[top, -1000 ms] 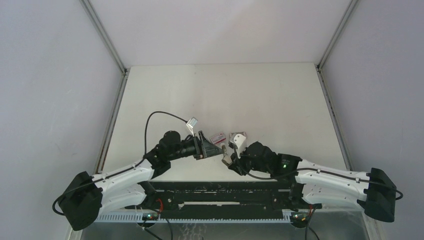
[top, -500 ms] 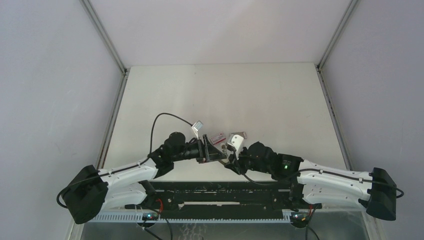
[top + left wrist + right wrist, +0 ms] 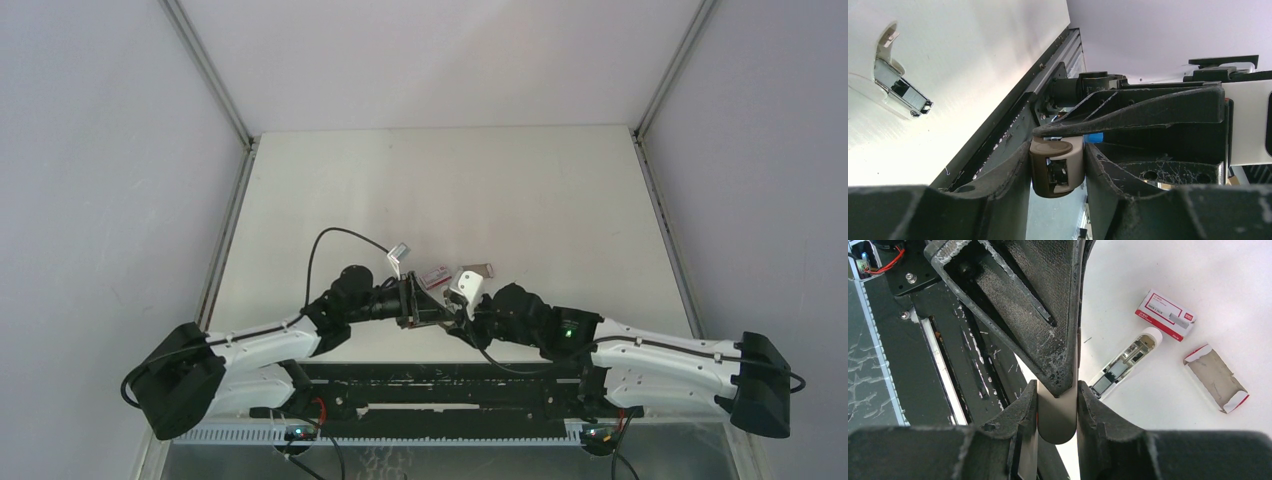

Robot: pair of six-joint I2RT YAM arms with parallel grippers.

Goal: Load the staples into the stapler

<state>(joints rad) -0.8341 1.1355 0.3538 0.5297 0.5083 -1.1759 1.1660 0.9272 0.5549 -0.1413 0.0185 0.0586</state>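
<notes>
The stapler is in two pieces. Its tan part (image 3: 1057, 170) is in the air, pinched between the fingers of my left gripper (image 3: 1057, 162), with a bit of dark metal showing in its rounded end. My right gripper (image 3: 1058, 407) is clamped on the flat of that same tan part from the opposite side, so both arms have it at once. I read this as a hand-over or a re-grip, to get a better hold on such a small piece.

The white body (image 3: 1125, 362) lies on the table (image 3: 1158, 405) just past the right fingertips and off to their right. Its metal channel faces up, which is how I want it for taking a strip.

Further out the same way sits the red-and-white box (image 3: 1165, 315), with what looks like a grey strip of staples (image 3: 1178, 318) pictured on its top. Nothing grips it. The opened cardboard sleeve (image 3: 1215, 377) lies beside the box, apart from the white body.
</notes>
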